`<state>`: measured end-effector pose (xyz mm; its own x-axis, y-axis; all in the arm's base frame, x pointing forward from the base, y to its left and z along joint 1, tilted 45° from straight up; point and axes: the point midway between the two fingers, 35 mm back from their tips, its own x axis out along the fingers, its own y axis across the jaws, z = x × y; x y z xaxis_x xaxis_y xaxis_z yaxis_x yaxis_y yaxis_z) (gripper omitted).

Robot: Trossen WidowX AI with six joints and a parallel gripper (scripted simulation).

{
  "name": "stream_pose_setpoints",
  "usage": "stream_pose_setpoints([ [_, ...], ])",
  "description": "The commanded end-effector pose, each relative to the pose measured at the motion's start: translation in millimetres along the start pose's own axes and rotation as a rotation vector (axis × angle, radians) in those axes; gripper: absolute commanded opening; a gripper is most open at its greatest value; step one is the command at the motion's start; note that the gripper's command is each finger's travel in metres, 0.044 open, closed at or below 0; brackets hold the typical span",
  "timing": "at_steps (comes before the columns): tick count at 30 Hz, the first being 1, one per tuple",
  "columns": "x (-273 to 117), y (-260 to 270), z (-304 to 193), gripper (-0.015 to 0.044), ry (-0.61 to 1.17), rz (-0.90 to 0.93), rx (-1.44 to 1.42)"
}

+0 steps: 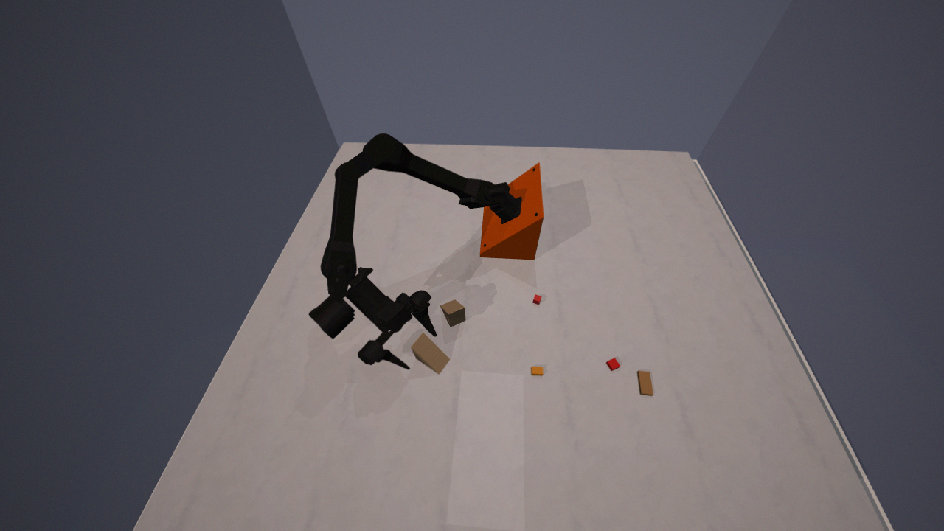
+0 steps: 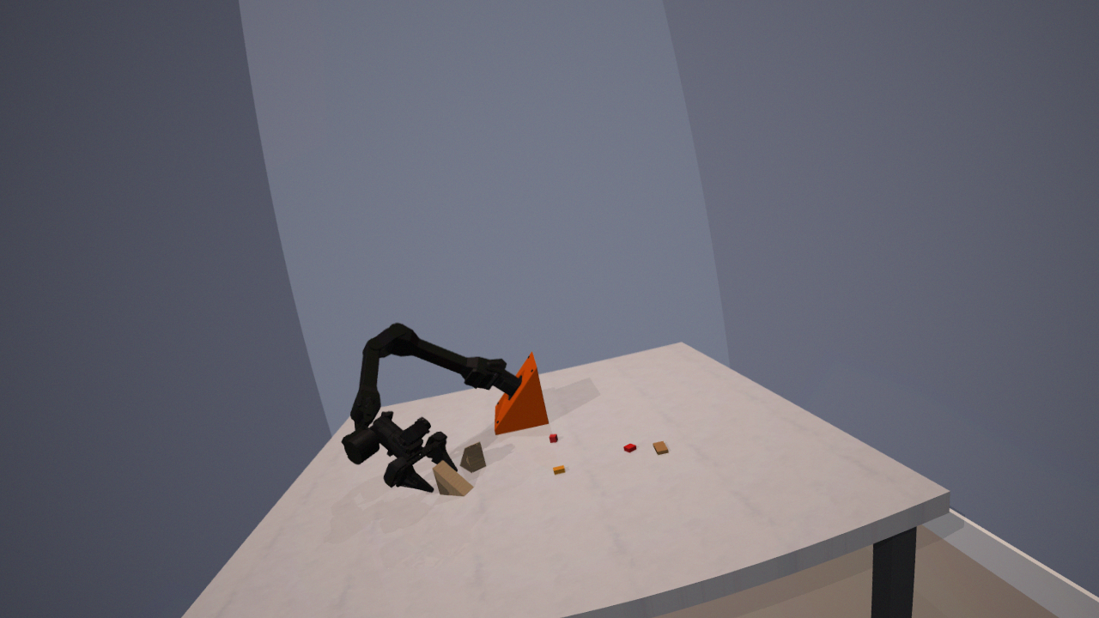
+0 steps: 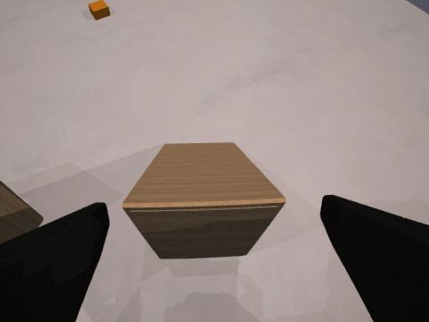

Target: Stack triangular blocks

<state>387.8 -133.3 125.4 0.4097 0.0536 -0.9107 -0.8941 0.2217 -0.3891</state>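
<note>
The arm arched out toward the surface's left edge, its jaws [image 1: 422, 352] [image 2: 444, 479] wide apart, angled down at a wooden wedge [image 1: 430, 354] [image 2: 452, 479] [image 3: 204, 176].

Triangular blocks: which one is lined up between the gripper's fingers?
The one farther from the orange base; the other sits off to one side.

1. Saw a black arm [image 1: 343, 204] [image 2: 441, 353] arched from an orange wedge-shaped base [image 1: 515, 245] [image 2: 528, 412], with its gripper [image 1: 422, 352] [image 2: 444, 480] [image 3: 217, 211] open at a tan triangular block [image 1: 430, 353] [image 2: 453, 479] [image 3: 205, 179].
2. Spotted a darker triangular block [image 1: 453, 312] [image 2: 473, 457] [image 3: 17, 218] near it.
3. Noticed a red cube [image 1: 537, 299] [image 2: 553, 438], an orange block [image 1: 537, 371] [image 2: 558, 469] [image 3: 99, 10] and a flat brown block [image 1: 645, 383] [image 2: 660, 448] apart.
</note>
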Motion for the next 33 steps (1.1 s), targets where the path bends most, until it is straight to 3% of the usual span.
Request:
stream_pose_setpoints([
  [1, 13.8, 4.6, -1.9, 0.0440, 0.004, 0.019, 0.008],
  [11, 20.7, 5.7, -1.6, 0.0440, 0.004, 0.019, 0.008],
  [21, 20.7, 5.7, -1.6, 0.0177, 0.004, 0.019, 0.008],
  [29, 20.7, 5.7, -1.6, 0.0124, 0.004, 0.019, 0.008],
  [33, 20.3, 5.6, -1.3, 0.0019, 0.004, 0.019, 0.007],
])
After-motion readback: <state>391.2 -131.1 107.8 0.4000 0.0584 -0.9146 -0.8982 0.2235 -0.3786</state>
